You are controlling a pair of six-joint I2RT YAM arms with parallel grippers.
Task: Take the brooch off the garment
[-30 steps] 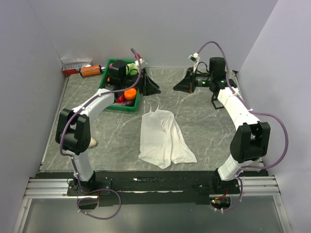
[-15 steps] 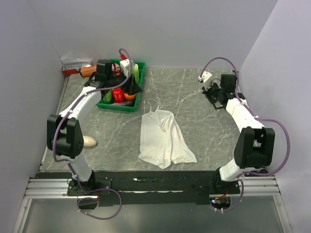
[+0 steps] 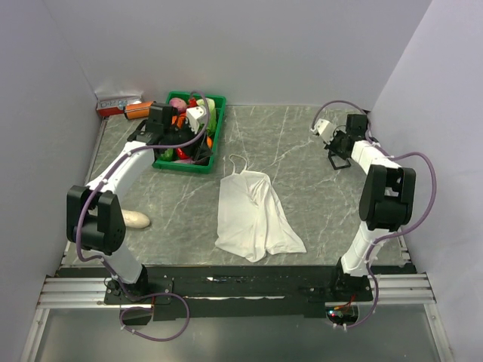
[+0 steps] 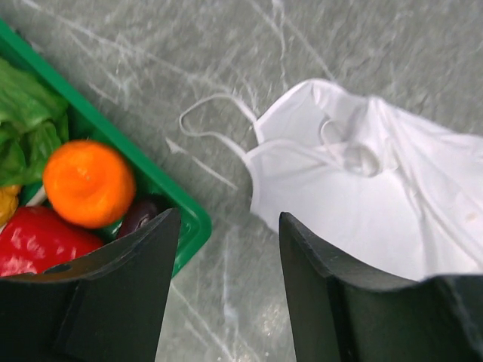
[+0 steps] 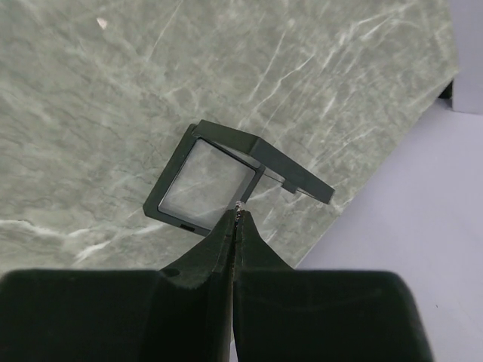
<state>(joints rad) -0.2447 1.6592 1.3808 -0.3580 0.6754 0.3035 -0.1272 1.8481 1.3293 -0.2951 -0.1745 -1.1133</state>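
Right gripper (image 5: 237, 215) pressed together, tiny speck (image 5: 240, 205) at tips unclear; left gripper (image 4: 229, 220) apart, garment (image 4: 362, 204) partly cropped.

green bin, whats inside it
An orange, a red pepper, leafy greens and a dark purple item show in the green bin. The left gripper hides the rest in its wrist view.

I see the top (image 4: 392, 211) as thin matt white cloth, the table (image 4: 339, 45) smooth grey marbled stone, the crate (image 4: 181, 207) glossy green plastic.
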